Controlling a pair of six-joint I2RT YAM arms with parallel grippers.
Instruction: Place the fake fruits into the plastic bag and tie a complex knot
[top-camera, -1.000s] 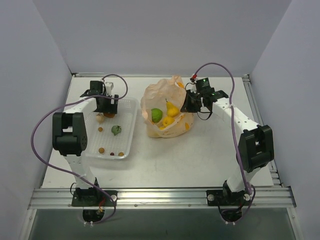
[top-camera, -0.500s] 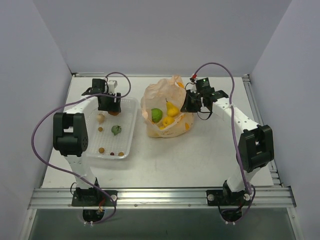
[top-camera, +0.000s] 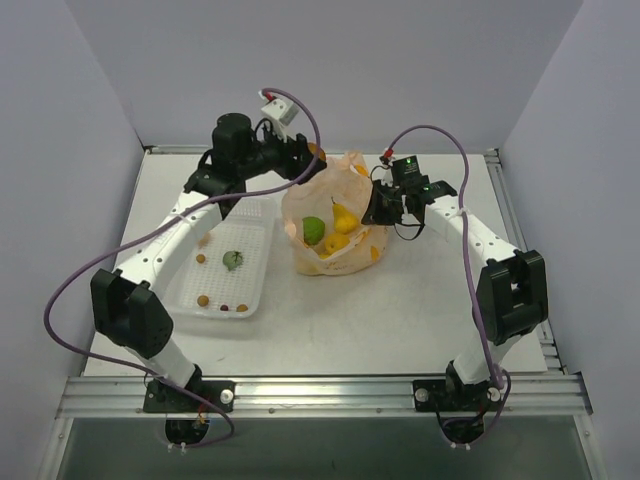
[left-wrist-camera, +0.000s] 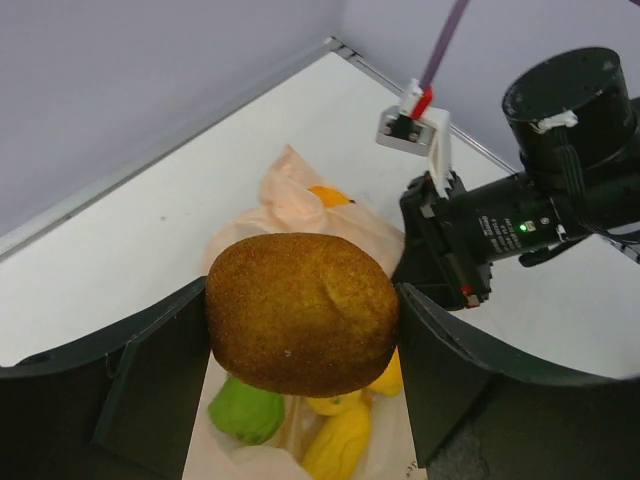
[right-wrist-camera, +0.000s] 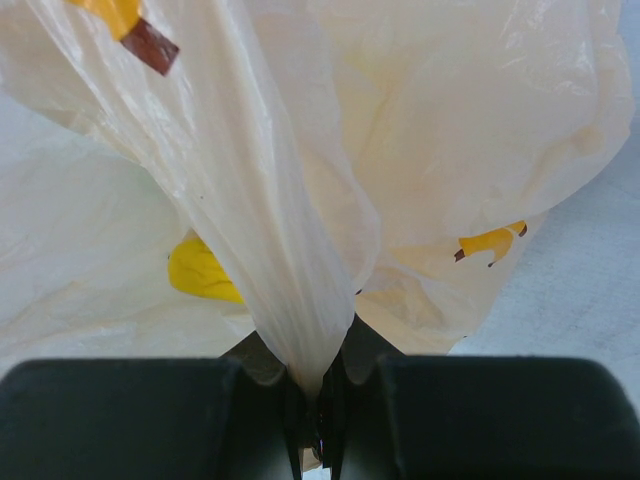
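As walls (top-camera: 320, 70) enclose the table (top-camera: 400, 300), left jaws grip fruit (left-wrist-camera: 300, 312), right jaws the bag (right-wrist-camera: 400, 120).

The pale table (top-camera: 400, 300) is closed in by grey walls (top-camera: 300, 70) on three sides, with a metal rail (top-camera: 320, 392) along its near edge. Two things rest directly on it. A white mesh tray (top-camera: 255, 272) lies on the left half, its long sides running front to back. Just beside the tray's far right corner sits the plastic bag (top-camera: 348, 262) (peach-coloured, crinkled, bulging), near the middle and toward the back wall.
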